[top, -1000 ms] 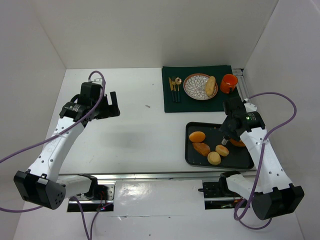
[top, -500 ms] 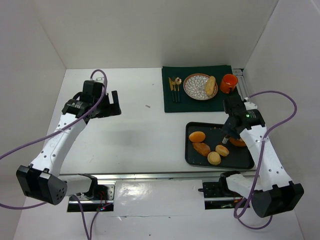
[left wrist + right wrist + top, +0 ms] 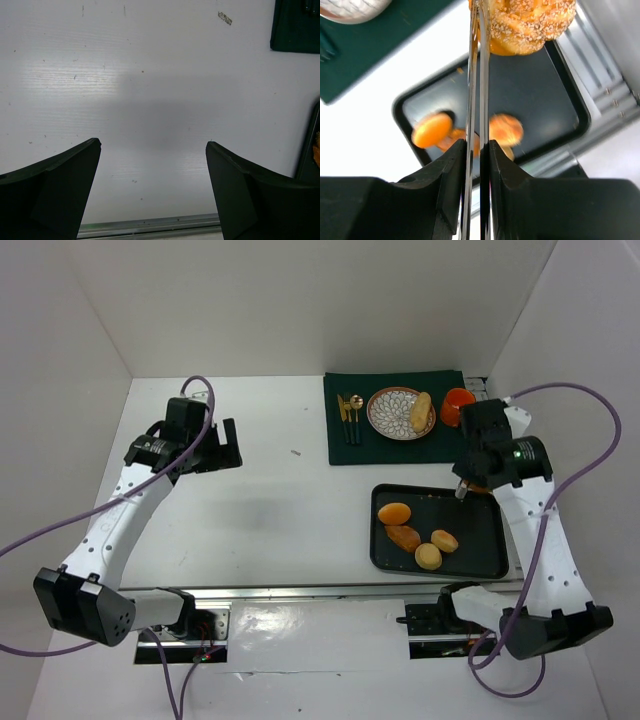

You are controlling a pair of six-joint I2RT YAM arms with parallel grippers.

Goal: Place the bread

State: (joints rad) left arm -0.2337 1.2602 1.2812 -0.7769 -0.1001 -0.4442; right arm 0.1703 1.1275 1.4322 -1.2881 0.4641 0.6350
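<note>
The right gripper (image 3: 477,145) has its black fingers pressed together on a pair of thin metal tongs (image 3: 476,75), and the tongs' blades pinch a golden, sesame-crusted bread roll (image 3: 530,22) by one edge. The roll hangs above the far right corner of the shallow black rectangular tray (image 3: 535,100), clear of the tray floor. On the tray lie four smaller buns (image 3: 394,513), glossy and rounded. Beyond the tray's far edge is a dark green cloth mat (image 3: 350,445) carrying a patterned round plate (image 3: 390,412) with a pale oblong roll (image 3: 421,412) already on it, and an orange cup (image 3: 458,405).

The grip is thin and off-centre, so the carry probably wants to be slow and level — a crumbly crust could tear or the roll could swing out. I would lower it onto the plate's bare left half before letting the blades part.

The left gripper (image 3: 152,145) is spread wide and empty, well left of the tray over the bare white table (image 3: 280,500).
</note>
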